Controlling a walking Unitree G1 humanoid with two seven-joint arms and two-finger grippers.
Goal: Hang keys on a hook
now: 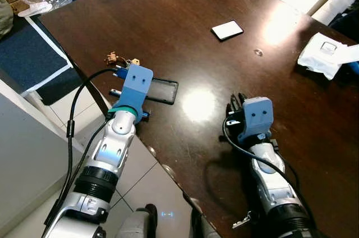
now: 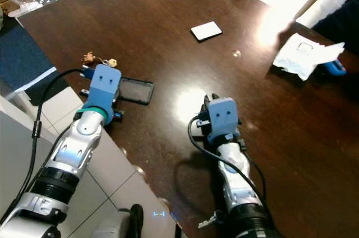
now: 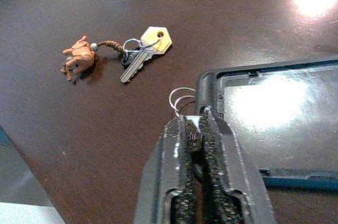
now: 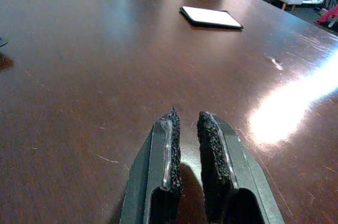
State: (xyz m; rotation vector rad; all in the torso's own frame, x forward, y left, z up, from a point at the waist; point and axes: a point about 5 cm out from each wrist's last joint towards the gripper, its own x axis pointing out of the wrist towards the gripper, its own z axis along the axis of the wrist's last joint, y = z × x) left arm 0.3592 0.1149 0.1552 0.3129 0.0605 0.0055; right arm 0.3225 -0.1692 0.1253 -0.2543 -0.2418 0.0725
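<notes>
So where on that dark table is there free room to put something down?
The widest bare stretch of the table lies between the keys and the white card. More lies between the card and the right gripper. It is crowded by the left gripper, beside the black case, and near the crumpled white paper.

Left end effector (image 3: 196, 129) pressed together over black case (image 3: 274, 113), keys (image 3: 141, 54) beyond on table (image 3: 79, 129)

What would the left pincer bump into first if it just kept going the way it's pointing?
Probably the black phone case, whose corner lies just past the left pincer. The keys lie off to one side of that line, so it would likely miss them, though depth is hard to judge.
</notes>
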